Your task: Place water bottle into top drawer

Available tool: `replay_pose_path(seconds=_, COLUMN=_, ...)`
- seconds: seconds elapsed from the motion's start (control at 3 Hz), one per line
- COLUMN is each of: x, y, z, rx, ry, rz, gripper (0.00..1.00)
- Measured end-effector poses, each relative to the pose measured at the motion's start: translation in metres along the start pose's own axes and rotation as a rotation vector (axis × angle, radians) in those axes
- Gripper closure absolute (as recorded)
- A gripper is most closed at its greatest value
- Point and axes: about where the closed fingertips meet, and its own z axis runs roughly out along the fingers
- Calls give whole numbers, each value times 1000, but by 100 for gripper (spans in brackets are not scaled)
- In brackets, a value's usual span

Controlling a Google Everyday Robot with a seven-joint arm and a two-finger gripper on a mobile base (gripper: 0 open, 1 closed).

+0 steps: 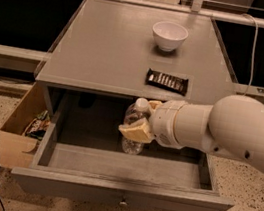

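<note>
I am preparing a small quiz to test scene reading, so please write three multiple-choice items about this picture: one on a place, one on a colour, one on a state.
1. Where is the water bottle? A on a shelf; B in the gripper, within the open top drawer; C on a chair.
2. What colour is the bowl? A white; B red; C black.
3. How does the top drawer stand? A shut; B pulled open; C taken out.
Answers: 1 B, the fingers clasp it inside the drawer's opening; 2 A, it is plainly white; 3 B, its inside lies in full view.
</note>
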Motion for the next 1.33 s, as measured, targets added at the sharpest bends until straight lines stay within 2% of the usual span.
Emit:
replay_pose_path(seconds=0.67, x=20, y=-20, z=26, rx=27, ry=-2, rz=-35, gripper=100)
replay_pose_path(seconds=1.33, x=60, y=-40, z=62, rx=26, ry=27, rz=7, gripper=100)
